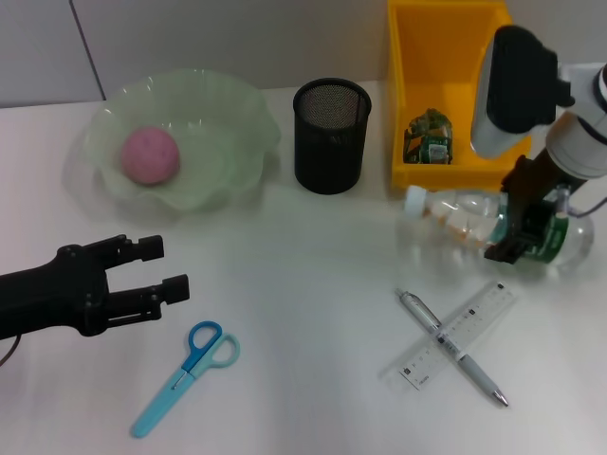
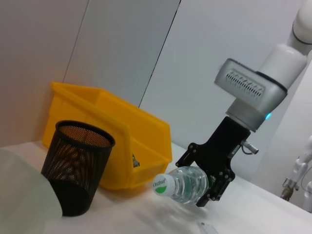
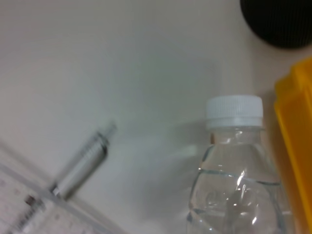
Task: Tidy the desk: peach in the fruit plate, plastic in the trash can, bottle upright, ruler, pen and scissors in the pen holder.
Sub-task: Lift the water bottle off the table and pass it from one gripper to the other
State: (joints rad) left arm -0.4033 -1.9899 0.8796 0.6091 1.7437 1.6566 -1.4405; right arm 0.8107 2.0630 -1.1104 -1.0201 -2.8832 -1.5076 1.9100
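The right gripper [image 1: 520, 227] has its fingers clamped around the bottle [image 1: 474, 220], lying on its side near the worktop's right edge, so it should hold tight and tip it up slowly

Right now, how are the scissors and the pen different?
The scissors are blue and lie alone near the left gripper; the pen is silver and lies crossed with the ruler. The scissors have round loop handles; the pen is one straight stick. Both lie flat on the table, outside the pen holder.
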